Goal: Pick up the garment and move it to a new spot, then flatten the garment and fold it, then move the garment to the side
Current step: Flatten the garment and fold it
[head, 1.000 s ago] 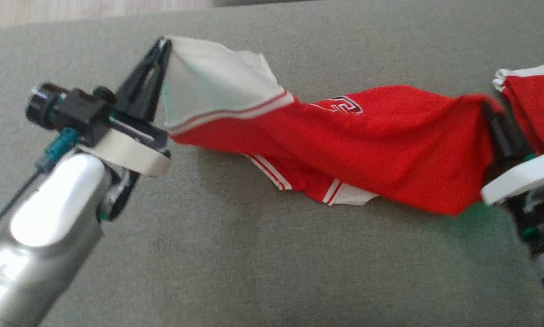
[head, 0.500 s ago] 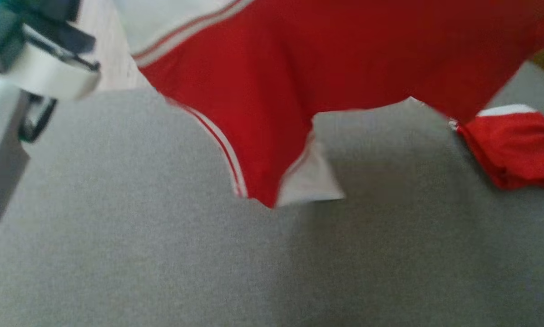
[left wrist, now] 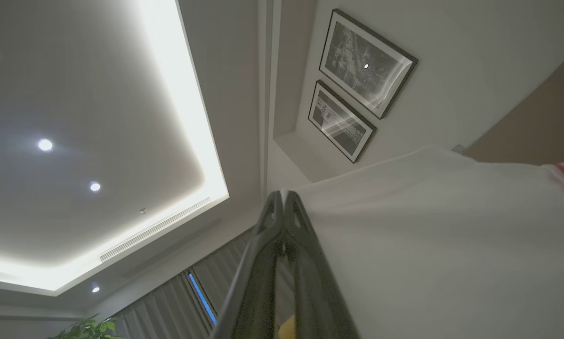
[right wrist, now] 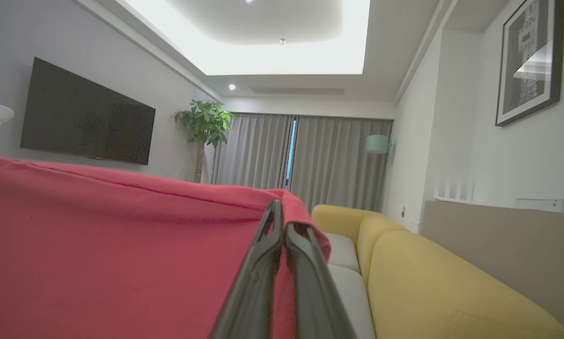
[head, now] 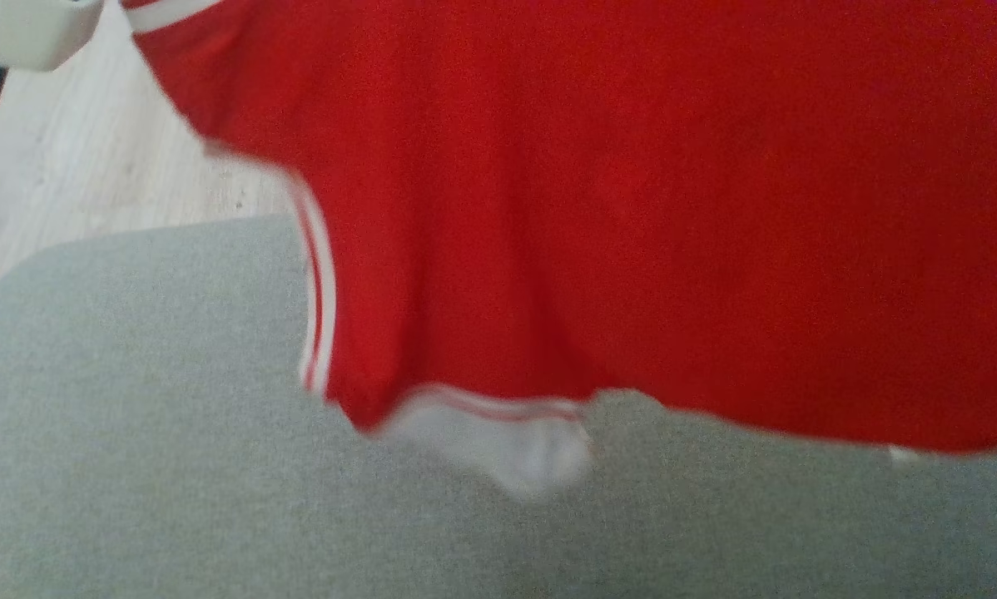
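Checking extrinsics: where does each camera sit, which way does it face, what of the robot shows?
Head view: on the head, facing down at the grey surface, red garment hanging across; pale left arm at top left.
Left wrist view: on the left wrist, facing up at ceiling and framed pictures; left gripper shut on the garment's white part.
Right wrist view: on the right wrist, facing level at curtains and yellow sofa; right gripper shut on the red edge.
Shared: garment in all three; curtains in both wrist views.
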Robot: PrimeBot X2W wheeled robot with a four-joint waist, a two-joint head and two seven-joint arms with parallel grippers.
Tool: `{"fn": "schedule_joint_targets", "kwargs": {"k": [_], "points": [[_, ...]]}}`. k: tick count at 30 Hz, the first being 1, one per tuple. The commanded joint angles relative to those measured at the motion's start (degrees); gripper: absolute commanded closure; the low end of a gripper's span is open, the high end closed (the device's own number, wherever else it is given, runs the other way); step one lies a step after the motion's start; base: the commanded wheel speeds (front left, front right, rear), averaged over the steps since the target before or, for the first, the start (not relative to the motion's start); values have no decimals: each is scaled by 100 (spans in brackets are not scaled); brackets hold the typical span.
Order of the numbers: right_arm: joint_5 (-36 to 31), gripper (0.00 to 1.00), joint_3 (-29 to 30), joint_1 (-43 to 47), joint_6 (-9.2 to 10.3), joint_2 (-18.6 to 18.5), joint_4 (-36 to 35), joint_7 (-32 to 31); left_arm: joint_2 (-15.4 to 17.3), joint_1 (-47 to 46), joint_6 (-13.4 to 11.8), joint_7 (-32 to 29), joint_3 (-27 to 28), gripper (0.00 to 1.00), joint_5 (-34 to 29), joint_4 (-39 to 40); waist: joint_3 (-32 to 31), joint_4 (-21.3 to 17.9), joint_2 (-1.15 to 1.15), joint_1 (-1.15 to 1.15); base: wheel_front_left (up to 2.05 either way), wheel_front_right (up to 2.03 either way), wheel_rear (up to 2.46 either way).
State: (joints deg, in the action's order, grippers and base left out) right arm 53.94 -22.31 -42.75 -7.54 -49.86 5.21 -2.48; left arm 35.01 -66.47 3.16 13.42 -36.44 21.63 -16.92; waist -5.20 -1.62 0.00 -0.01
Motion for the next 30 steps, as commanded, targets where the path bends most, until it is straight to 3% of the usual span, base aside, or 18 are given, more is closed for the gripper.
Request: {"fn": "schedule_joint_targets", "kwargs": {"k": [1, 8, 12, 16, 19, 22, 30], "points": [[21, 100, -66, -184, 5, 14, -10, -61, 134, -373, 18, -81, 195, 100, 25, -87, 109, 12, 0, 1, 0, 0, 0], [-195, 100, -681, -991, 5, 592, 732, -212, -108, -956, 194, -198, -72, 100, -114, -1296, 957, 103, 0, 1, 0, 0, 0], [-491, 100, -916, -1592, 5, 862, 1148, -28, -210, -1473, 69, -80, 8, 100, -237, -1802, 1470, 143, 0, 1, 0, 0, 0], [-853, 100, -1071, -2412, 5, 1115, 1731, 506, -288, -2233, -233, 109, 90, 100, -595, -2135, 1974, 233, 0, 1, 0, 0, 0], [-1054, 100, -1141, -2883, 5, 1176, 2111, 1018, -380, -2565, -290, 151, 157, 100, -757, -2008, 2225, 354, 0, 1, 0, 0, 0], [-1143, 100, -1351, -3151, 5, 1076, 2346, 1263, -394, -2492, -185, 155, 237, 100, -835, -1543, 2511, 519, 0, 1, 0, 0, 0], [-825, 100, -2042, -3049, 5, 844, 2802, 1456, -320, -1102, 20, 157, 533, 100, -735, -501, 3203, 789, 0, 1, 0, 0, 0]]}}
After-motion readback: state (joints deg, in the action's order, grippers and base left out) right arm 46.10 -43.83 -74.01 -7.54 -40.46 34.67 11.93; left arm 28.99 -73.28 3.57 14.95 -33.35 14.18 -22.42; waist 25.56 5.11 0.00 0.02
